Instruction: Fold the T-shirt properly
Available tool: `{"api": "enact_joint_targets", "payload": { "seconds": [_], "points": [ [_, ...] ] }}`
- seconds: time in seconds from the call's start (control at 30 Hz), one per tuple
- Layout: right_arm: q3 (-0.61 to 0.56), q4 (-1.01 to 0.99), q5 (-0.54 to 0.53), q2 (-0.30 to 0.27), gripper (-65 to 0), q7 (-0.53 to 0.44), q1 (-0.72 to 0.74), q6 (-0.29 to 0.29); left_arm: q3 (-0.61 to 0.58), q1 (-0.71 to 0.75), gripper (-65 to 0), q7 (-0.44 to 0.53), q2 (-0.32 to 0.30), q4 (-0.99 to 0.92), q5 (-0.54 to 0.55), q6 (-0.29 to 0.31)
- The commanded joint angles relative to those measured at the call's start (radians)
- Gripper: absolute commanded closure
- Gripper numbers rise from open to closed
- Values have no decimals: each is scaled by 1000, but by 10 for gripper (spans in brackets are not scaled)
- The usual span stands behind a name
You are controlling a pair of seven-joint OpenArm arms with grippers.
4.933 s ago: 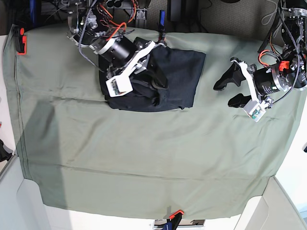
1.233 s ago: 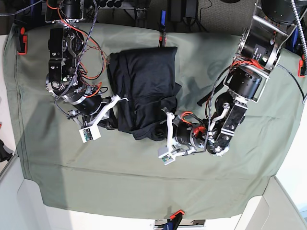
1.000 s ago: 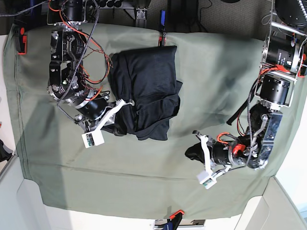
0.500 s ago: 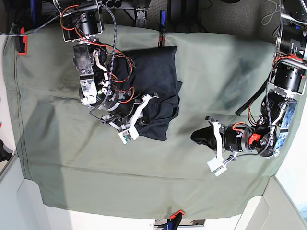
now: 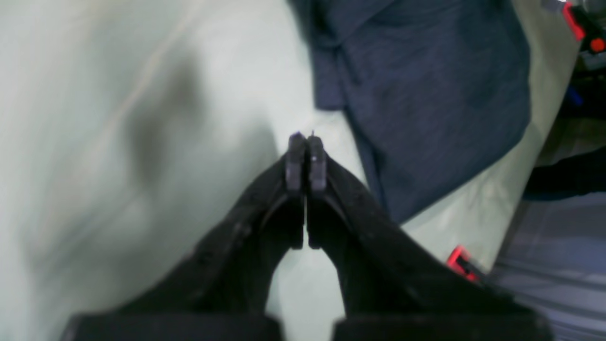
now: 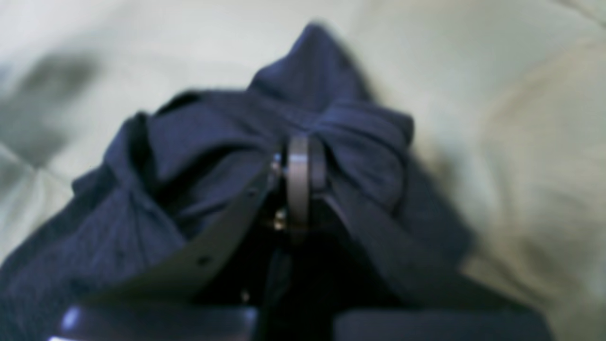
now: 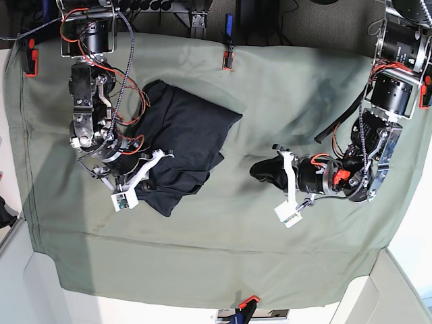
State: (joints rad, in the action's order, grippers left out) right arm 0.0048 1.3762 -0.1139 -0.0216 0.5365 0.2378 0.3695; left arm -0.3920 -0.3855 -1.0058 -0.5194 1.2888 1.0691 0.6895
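The T-shirt (image 7: 192,135) lies as a dark navy bundle, skewed, on the left half of the olive-green table cloth (image 7: 270,256). My right gripper (image 7: 158,174) sits at the bundle's lower left edge. In the right wrist view this gripper (image 6: 298,156) is shut on a bunched fold of the T-shirt (image 6: 199,142). My left gripper (image 7: 255,171) hovers a little to the right of the garment, apart from it. Its fingertips (image 5: 297,147) are pressed together with nothing between them, and the T-shirt (image 5: 426,94) lies ahead to the upper right.
Red clamps pin the cloth at the far edge (image 7: 227,61), the far left corner (image 7: 30,57) and the near edge (image 7: 246,302). White table corners show at bottom left and bottom right. Creases run across the cloth.
My right gripper has pulled the T-shirt left and down, turning the bundle askew. The left gripper has moved left and down, closer to the garment.
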Motion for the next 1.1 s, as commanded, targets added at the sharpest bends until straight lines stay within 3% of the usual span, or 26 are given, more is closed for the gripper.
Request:
{"api": "enact_joint_targets", "payload": {
  "seconds": [0.0,0.3,0.73,0.97,1.07],
  "points": [
    [15,35,-10,0,0,-20,23,-3,10,-27,-22,14,0,14,17,9],
    [109,102,-10,-11,0,59,13,-3,10,-27,-22,14,32,14,8,9],
    [116,101,-10,-179,0,54,-17,-7,10,-27,-22,24,32,14,-12,9],
    [140,103,-78,-186,0,71,-29,-7,10,-25,-22,16,31,15,-11,9],
    [175,141,-118,-186,0,78,-85,-7,10,-6,-21,-13,-2,39,1,9]
  ]
}}
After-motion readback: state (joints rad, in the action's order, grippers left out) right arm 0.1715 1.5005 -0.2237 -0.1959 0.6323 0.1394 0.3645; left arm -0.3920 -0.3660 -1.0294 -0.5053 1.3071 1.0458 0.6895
